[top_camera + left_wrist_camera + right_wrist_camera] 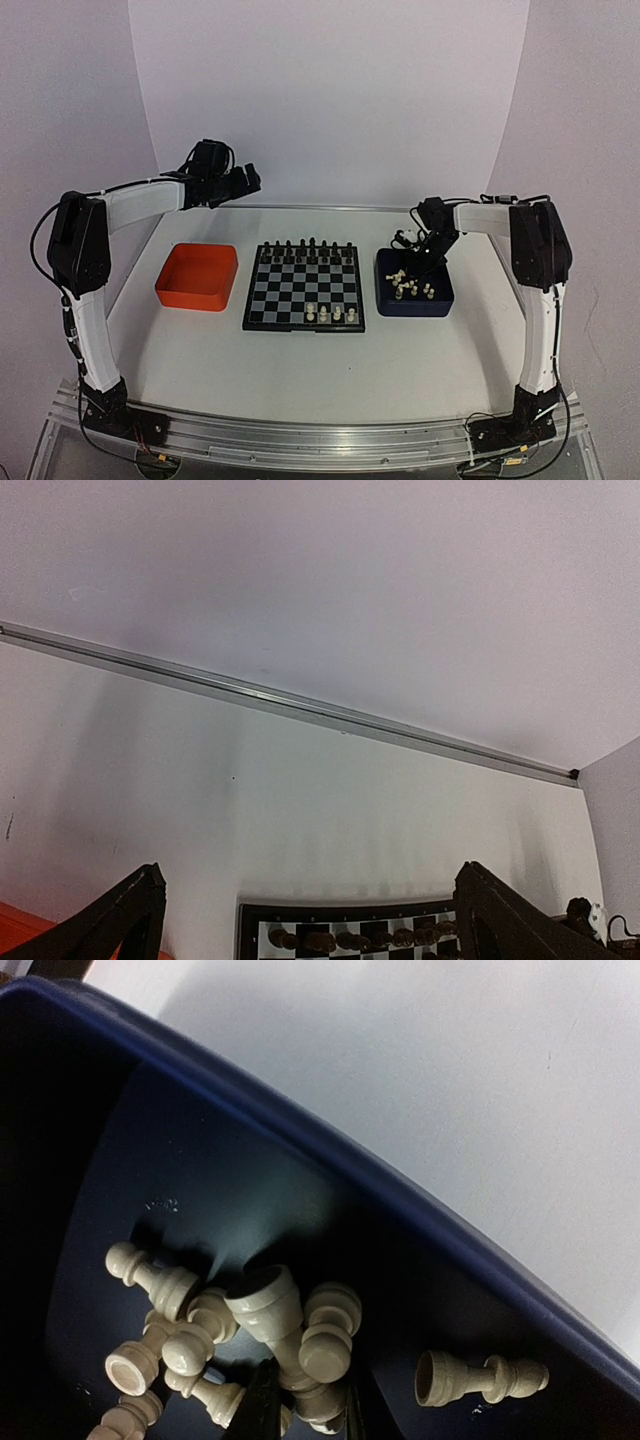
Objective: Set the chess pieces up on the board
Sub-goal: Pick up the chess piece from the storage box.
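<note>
Remote station view: the left arm stands folded high over the far left of the counter [200,350]. Its left claw [243,180] points toward the middle, spread wide with nothing in it. The right arm bends down from its elbow, and the right claw [412,266] is dipped into the dark blue tray [417,310], just right of the board [290,295].

My right wrist camera gives what the overhead view cannot. A heap of cream chess pieces [330,1335] lies tumbled on the tray floor, with one piece apart at the right. The claw's dark fingers [263,1405] are set narrow on either side of one piece in the heap, and I cannot tell whether they pinch it. The left wrist camera shows its own two fingers [125,915] far apart, framing the black chessmen [350,940] on the board's far row. Only the overhead view shows four cream pieces standing in the board's near row, toward its right half, and the whole of the orange tray [197,277] left of the board.

The counter is plain white, with a metal strip [300,705] along its far edge and a pale curved backdrop [330,100] behind.
</note>
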{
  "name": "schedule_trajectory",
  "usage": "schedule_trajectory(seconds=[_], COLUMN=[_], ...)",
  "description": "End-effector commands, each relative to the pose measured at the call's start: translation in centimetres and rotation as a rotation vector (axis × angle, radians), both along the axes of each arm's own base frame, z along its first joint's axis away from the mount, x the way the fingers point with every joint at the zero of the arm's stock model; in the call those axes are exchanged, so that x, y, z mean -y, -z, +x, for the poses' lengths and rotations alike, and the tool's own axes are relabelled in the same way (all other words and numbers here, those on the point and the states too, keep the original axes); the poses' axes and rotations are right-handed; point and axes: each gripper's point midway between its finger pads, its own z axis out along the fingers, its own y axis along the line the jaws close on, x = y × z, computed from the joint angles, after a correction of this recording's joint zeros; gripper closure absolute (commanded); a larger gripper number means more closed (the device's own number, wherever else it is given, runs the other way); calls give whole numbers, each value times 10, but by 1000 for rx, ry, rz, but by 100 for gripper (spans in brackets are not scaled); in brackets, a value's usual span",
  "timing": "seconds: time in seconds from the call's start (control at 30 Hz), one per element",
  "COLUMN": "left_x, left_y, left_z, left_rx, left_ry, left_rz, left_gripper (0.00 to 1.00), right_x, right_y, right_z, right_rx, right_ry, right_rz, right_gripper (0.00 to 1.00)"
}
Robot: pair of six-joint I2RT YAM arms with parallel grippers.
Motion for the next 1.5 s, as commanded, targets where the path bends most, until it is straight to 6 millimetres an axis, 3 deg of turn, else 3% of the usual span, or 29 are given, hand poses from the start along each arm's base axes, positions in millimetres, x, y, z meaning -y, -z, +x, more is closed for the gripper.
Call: schedule_trajectory(seconds=[0.0,0.87,1.03,1.27,1.47], left_x=[-2,8,19,56,135], left_y=[-34,-43,-48,-52,-37], left_z=[-6,-22,-31,-47,-87], left_rx=[66,111,104,86,40], left_ry=[11,91,158,336,649], left_rz=[-38,-108,-134,-174,-161], left_gripper=[0,0,0,0,0], right_x=[0,-4,-11,-33,-59], right_y=[-11,-61,-85,-130,-161], right_z=[-3,-9,-12,-33,-60], right_rx=[11,107,147,184,177], right_ry=[-26,-81,-103,-174,-281], right_rz=[10,60,108,273,456], right_gripper=[100,100,100,100,100])
